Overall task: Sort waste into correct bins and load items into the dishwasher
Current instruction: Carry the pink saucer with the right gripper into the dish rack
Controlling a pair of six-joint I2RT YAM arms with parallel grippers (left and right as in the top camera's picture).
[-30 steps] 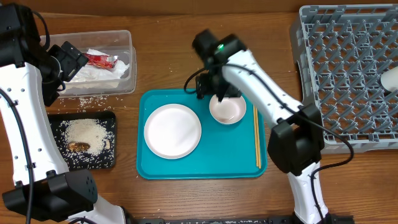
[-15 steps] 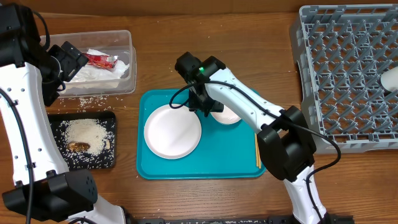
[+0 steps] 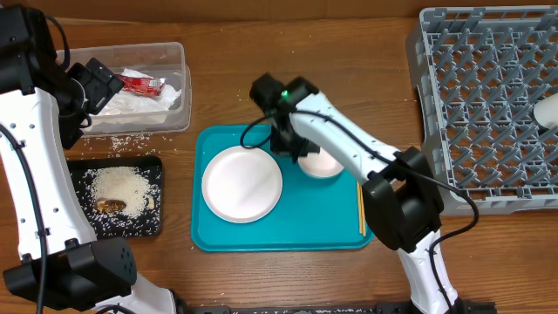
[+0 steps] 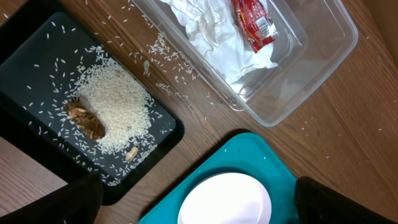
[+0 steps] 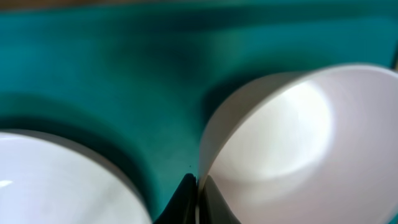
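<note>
My right gripper (image 3: 291,146) (image 5: 198,186) is shut on the left rim of a small white bowl (image 3: 323,162) (image 5: 292,143), one finger inside and one outside. The bowl sits on the teal tray (image 3: 288,228) beside the white round plate (image 3: 241,183) (image 4: 225,200). Light-wood chopsticks (image 3: 362,194) lie along the teal tray's right side. My left gripper (image 3: 94,83) (image 4: 199,210) hangs open and holds nothing, high over the clear tub (image 3: 179,54) (image 4: 323,56), which holds white napkins (image 4: 211,37) and a red wrapper (image 3: 141,85) (image 4: 254,23).
The black tray (image 3: 83,227) (image 4: 25,56) at the left holds a heap of rice (image 4: 115,106) and a brown scrap (image 4: 86,119). Loose rice grains (image 3: 122,141) lie between it and the tub. The grey dish rack (image 3: 488,105) fills the right, with a white item (image 3: 548,108) at its right edge.
The right gripper moved from over the bowl to its left rim and closed on it. The left arm has not moved.
</note>
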